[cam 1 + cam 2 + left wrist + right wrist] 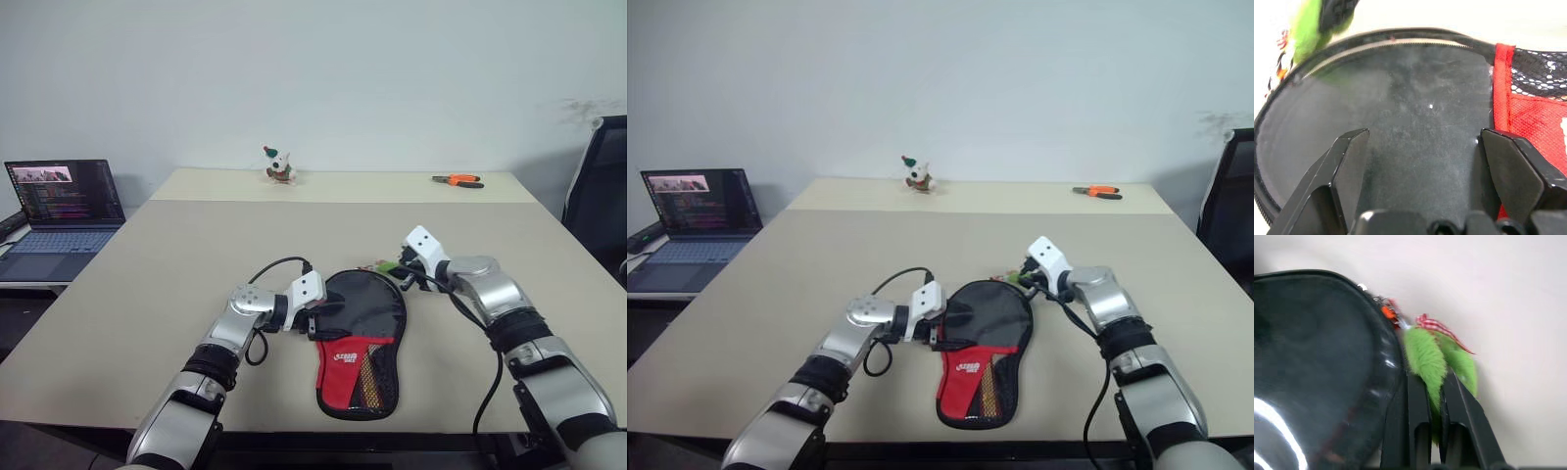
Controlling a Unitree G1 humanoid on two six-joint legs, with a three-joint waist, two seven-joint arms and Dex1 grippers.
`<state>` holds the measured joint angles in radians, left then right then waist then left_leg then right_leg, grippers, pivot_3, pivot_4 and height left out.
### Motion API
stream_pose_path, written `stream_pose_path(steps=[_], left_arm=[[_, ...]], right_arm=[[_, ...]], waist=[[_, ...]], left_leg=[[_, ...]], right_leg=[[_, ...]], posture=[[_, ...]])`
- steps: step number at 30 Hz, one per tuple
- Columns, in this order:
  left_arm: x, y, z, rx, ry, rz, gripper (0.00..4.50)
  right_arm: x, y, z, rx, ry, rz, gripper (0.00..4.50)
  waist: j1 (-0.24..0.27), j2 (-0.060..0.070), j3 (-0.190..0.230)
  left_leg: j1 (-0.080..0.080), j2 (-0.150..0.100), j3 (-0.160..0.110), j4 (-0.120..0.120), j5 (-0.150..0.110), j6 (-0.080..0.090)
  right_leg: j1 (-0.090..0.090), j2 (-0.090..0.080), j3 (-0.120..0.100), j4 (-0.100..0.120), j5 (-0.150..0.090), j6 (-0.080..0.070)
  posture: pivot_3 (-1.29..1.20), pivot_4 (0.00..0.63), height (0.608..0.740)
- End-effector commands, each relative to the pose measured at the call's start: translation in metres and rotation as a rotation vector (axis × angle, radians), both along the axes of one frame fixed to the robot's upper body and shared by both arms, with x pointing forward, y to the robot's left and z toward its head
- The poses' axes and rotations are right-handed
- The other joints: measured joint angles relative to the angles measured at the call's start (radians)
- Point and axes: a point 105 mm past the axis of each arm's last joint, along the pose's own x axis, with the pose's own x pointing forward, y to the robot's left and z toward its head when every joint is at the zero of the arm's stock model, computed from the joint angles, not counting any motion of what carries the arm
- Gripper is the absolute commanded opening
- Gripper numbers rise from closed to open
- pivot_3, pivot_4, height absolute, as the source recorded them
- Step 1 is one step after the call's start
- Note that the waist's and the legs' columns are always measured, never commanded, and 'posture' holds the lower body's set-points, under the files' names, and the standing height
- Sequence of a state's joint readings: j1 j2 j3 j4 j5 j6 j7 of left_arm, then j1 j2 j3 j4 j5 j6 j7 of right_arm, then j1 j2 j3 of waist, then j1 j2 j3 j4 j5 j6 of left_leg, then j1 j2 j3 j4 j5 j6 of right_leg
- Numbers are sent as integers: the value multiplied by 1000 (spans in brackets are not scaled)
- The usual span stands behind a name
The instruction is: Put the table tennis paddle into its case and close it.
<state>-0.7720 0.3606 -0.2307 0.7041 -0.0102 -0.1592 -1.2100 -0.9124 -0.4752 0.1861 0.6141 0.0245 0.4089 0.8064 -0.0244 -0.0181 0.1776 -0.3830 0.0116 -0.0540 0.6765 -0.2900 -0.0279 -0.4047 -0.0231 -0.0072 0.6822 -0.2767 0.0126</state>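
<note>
Lying lengthwise, case [359, 343] handle-end toward robot; right gripper [1434, 396] pinching green tag [1430, 360]; left gripper [1422, 161] spread.

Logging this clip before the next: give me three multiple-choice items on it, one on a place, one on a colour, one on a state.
1. Where do the pliers lie?
A. far right of the table
B. beside the laptop
C. on the case

2. What colour is the pull tag?
A. blue
B. green
C. white

3. How is the right gripper?
A. wide open over the table
B. shut on the pliers
C. shut on the pull tag

Answers: 1 A, they rest near the far right edge. 2 B, the fluffy tag at the rim of the case is green. 3 C, its fingers pinch the tag.
</note>
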Motion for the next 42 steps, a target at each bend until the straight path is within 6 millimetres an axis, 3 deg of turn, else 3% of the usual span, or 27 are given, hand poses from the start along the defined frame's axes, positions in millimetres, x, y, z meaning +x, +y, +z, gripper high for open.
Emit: stream_pose_path(steps=[1, 10, 15, 31, 37, 42], left_arm=[[-17, 4, -41, 119, 122, -43, 4003], [-16, 1, -43, 120, 138, -44, 4003], [-17, -6, -44, 111, 144, -52, 4003], [-21, -13, -58, 207, 132, -122, 4003], [-18, -19, -59, 225, 122, -125, 4003], [-16, -21, -59, 228, 120, -120, 4003]], right_arm=[[-5, -16, 6, 3, -5, -29, 21], [-27, -28, -5, -52, 26, -7, 21], [-60, -39, -11, -142, 71, 80, 21], [-144, -44, -22, -270, 251, 314, 21], [-178, -33, -26, -266, 326, 429, 21], [-218, -14, -23, -226, 402, 584, 21]], waist=[[0, 1, -1], [3, 7, -4], [16, 8, -5], [29, 12, -10], [30, 11, -10], [34, 11, -11]], left_leg=[[0, 0, 0, 0, 0, 0], [0, -1, 0, 0, 0, 0], [0, -1, 0, 0, -1, 1], [3, -2, -1, 0, -2, 3], [18, -2, -3, -1, -5, 7], [20, -3, -4, 0, -5, 7]], right_leg=[[0, 0, 0, 0, 0, 0], [0, 0, 0, 0, 0, 0], [1, 0, 0, -1, 0, 0], [5, 0, -1, -3, -2, 2], [24, 0, -3, -8, -6, 9], [27, -1, -3, -9, -7, 11]], posture=[[0, 150, 740], [0, 150, 740], [0, 150, 740], [0, 150, 740], [0, 150, 740], [0, 150, 740]])
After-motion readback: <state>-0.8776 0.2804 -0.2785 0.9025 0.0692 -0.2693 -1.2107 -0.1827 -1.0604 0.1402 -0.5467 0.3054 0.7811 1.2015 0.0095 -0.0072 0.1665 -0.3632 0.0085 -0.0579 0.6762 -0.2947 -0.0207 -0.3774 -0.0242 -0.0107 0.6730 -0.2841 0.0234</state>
